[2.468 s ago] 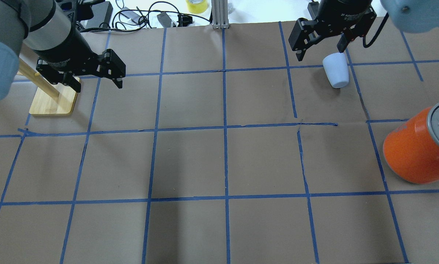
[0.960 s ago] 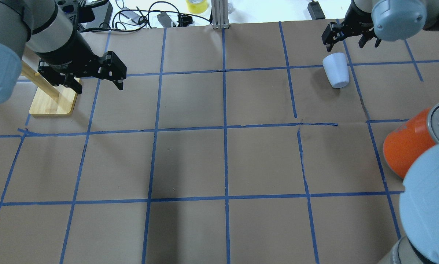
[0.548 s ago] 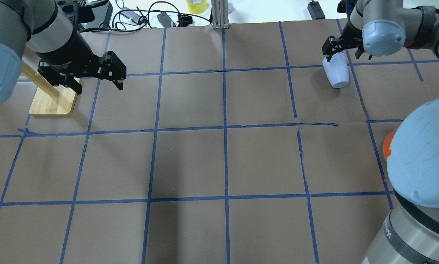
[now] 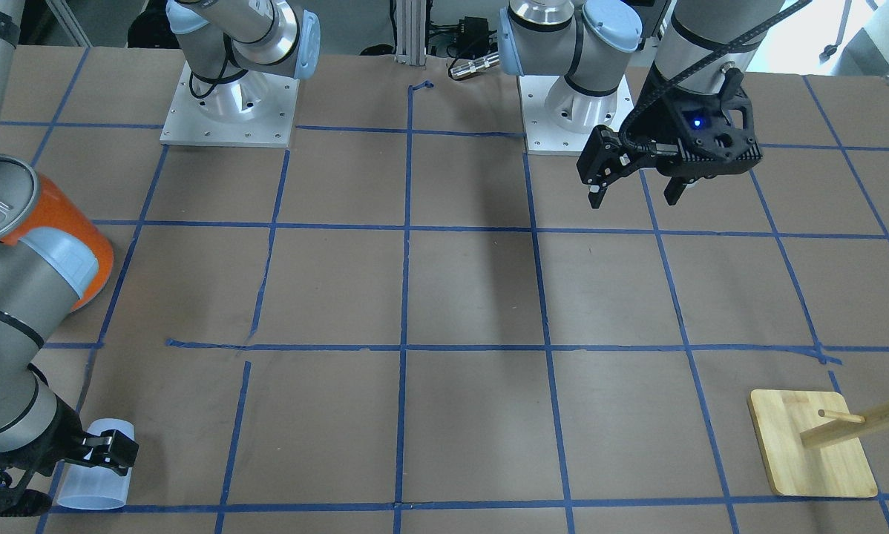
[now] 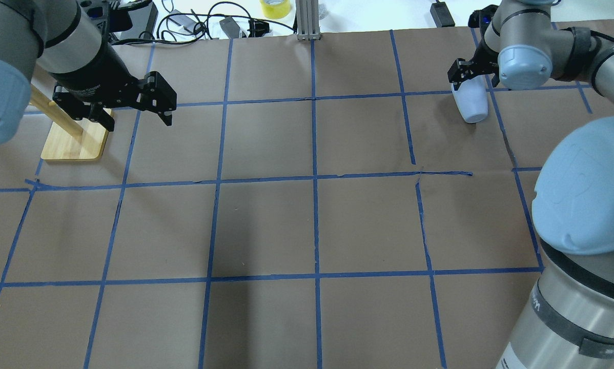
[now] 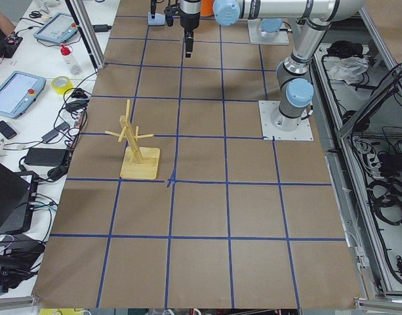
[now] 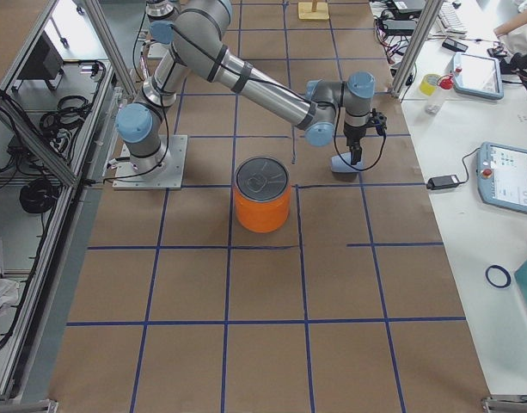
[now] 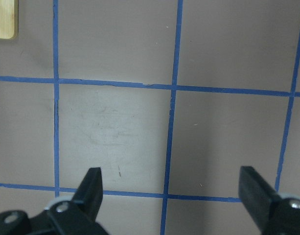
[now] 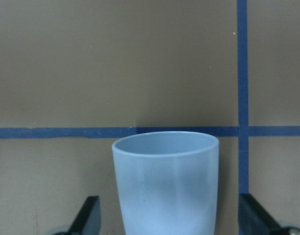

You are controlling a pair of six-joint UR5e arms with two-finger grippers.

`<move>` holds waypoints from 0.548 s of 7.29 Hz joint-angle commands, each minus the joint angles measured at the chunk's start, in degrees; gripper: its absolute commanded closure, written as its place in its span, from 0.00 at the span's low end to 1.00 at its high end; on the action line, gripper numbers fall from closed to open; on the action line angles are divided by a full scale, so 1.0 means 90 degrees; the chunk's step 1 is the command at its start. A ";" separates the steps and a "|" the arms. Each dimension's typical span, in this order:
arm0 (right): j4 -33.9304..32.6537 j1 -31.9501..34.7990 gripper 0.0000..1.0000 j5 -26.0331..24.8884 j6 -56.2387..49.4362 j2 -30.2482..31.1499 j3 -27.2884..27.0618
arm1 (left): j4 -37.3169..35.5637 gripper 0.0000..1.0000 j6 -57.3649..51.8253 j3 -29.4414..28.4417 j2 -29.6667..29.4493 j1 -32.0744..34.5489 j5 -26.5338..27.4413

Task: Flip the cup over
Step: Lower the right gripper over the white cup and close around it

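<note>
The cup (image 5: 472, 106) is a small pale blue-white tumbler. It lies on its side on the brown paper at the far right, wide end away from the robot. It also shows in the front view (image 4: 102, 475), the right side view (image 7: 340, 163) and the right wrist view (image 9: 165, 186). My right gripper (image 5: 473, 82) (image 4: 57, 478) (image 9: 172, 215) is open. Its fingers (image 9: 87, 215) stand on either side of the cup with gaps. My left gripper (image 5: 137, 119) (image 4: 634, 200) (image 8: 172, 191) is open and empty above the table's far left.
A big orange can (image 7: 263, 200) (image 4: 81, 248) stands near the right edge; my right arm's elbow (image 5: 584, 189) hides it in the overhead view. A wooden peg stand (image 5: 74, 141) (image 4: 812, 452) sits at the far left. Cables and a tape roll (image 5: 275, 7) lie beyond the far edge.
My right arm has swung round, its elbow now covering the can. Its gripper has come down around the cup's far end. The cup and the left arm have not moved.
</note>
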State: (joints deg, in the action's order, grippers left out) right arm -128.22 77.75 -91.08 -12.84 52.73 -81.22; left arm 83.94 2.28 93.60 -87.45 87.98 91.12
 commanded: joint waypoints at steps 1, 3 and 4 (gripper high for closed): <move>-0.0255 -0.0035 0.00 0.0081 -0.0125 -0.0214 0.0001 | 0.0000 0.00 0.0000 0.0000 0.0000 -0.0010 0.0003; -0.0275 -0.0055 0.00 0.0353 -0.0155 -0.0330 -0.0009 | 0.0000 0.00 0.0000 0.0000 0.0000 -0.0010 0.0244; -0.0265 -0.0103 0.00 0.0355 -0.0204 -0.0360 0.0010 | -0.0039 0.00 -0.0009 0.0058 0.0000 -0.0029 0.0179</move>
State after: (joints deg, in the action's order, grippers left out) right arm -130.59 77.21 -88.55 -14.22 50.02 -81.22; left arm 83.84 2.26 93.76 -87.45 87.83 92.46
